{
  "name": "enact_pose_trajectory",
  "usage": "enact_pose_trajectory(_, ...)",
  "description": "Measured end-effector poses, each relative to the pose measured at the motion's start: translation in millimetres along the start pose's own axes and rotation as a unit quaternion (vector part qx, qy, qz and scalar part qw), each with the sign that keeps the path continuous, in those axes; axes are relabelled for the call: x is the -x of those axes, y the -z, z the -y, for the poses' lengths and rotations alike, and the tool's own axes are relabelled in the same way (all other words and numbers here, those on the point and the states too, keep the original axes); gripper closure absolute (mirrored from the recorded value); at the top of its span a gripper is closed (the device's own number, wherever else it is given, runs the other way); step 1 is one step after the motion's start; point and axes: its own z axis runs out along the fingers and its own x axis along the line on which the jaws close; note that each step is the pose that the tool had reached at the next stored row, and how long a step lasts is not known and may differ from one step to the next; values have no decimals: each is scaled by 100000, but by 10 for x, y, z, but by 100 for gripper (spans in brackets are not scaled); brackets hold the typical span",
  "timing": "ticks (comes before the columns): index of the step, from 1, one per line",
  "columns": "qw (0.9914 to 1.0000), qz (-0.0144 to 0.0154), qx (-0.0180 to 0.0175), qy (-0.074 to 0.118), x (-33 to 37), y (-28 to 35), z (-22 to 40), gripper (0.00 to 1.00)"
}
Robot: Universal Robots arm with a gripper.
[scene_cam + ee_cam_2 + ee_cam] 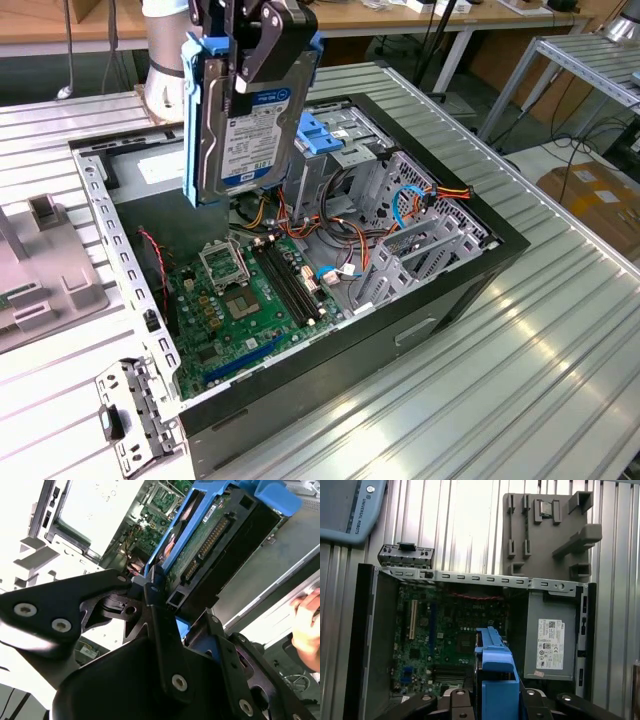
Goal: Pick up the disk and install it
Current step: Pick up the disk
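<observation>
Exterior view gives us the disk (245, 110) standing on edge in the air with its label toward the camera and blue rails (190, 120) along its sides. The gripper (252, 62) has its fingers closed on the upper end, so we judge the pick-up done. The disk hangs above the open computer case (470, 235). The motherboard (240, 300) lies toward six o'clock of it, and the blue-latched drive bay (325, 135) sits just beside it at three o'clock. No part of the disk looks seated in that bay, so we judge the installing not yet done. In the first wrist view we see the grey power supply (551, 642) inside the case. In the second wrist view a person's hand (306, 622) shows beyond the case.
</observation>
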Motion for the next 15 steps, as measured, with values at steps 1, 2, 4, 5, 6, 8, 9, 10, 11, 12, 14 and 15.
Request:
enact_pose_trajectory(1, 100000, -8, 8, -5, -6, 1, 12, 63)
enact_pose_trajectory(2, 100000, -3, 13, -2, -17, 2, 32, 63)
enact_pose_trajectory(4, 100000, -1, 27, -5, -40, 4, 70, 63)
enact_pose_trajectory(5, 100000, -1, 31, -3, -54, 6, 90, 63)
enact_pose_trajectory(6, 100000, 0, 45, -6, -80, 7, 116, 63)
enact_pose_trajectory(8, 100000, 13, 88, -5, -175, 12, 174, 63)
enact_pose_trajectory(9, 100000, 41, 86, -13, -193, 12, 182, 63)
enact_pose_trajectory(10, 100000, 81, 84, -66, -207, 11, 187, 63)
enact_pose_trajectory(11, 100000, 119, 76, -243, -217, 10, 189, 63)
enact_pose_trajectory(12, 99999, 146, 69, -454, -224, 9, 188, 63)
enact_pose_trajectory(14, 99996, 198, 52, -897, -239, 7, 190, 63)
enact_pose_trajectory(15, 99994, 203, 53, -1028, -254, 8, 198, 63)
